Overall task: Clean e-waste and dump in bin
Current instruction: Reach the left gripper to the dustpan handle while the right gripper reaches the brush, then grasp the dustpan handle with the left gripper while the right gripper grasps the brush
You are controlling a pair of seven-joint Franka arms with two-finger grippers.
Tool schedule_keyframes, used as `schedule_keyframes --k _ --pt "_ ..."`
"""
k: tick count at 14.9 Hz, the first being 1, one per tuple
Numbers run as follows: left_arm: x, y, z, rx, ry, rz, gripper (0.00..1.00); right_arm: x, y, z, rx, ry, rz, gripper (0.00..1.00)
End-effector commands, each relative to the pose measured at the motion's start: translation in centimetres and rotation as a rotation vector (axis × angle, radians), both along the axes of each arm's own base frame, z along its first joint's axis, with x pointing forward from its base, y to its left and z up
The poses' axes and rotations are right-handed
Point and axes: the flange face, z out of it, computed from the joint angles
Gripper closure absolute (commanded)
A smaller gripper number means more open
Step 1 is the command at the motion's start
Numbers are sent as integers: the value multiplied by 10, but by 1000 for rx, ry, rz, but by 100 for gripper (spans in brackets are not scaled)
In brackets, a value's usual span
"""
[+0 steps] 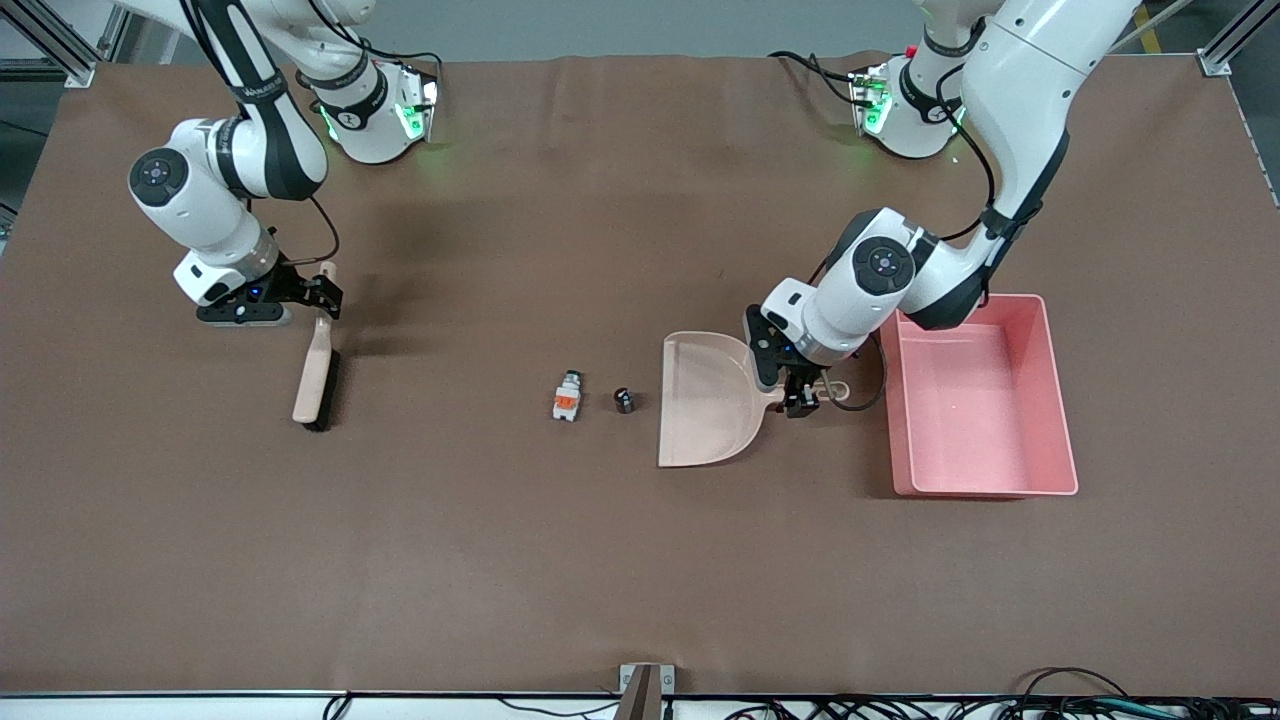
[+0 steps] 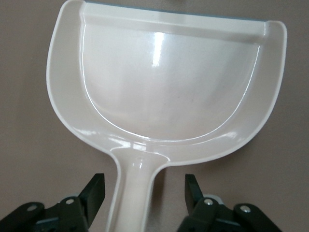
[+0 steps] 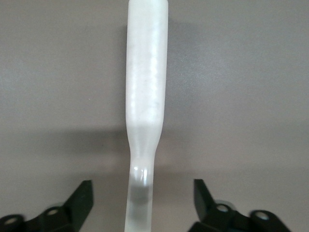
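- The white block point(image 1: 567, 396) and the black cylinder point(image 1: 624, 400) lay on the table point(image 1: 500, 560), just beside the dustpan point(image 1: 705, 400).
- They looked tiny, hard and light, so they should slide easily when swept.
- The bin point(image 1: 1055, 400) sat beside the dustpan, toward the left arm's end.
- The left gripper point(image 2: 144, 193) was wide open around the dustpan's handle, the best place to hold.
- The right gripper point(image 3: 140, 198) was wide open around the brush point(image 1: 318, 370) handle.

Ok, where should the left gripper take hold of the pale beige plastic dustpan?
By its narrow handle, from straight above. The pale beige plastic dustpan lies flat on the table, and the open left gripper already straddles the handle just short of where it widens into the broad scoop, too wide to grip.
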Motion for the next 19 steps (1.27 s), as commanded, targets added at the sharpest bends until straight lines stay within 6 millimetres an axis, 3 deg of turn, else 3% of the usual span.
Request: schedule_keyframes --k 1,7,10,19 --pt "9 -7 -5 -7 -24 -43 30 -9 7 4 2 -23 16 13" --pt "18 -5 -11 -9 -30 -92 37 -13 2 -13 6 -3 4 17" --pt "18 -3 -15 -7 -27 -108 41 -14 4 -16 6 -10 7 25" --pt "17 -6 -11 -7 -35 -151 69 -15 3 -31 9 7 2 38"
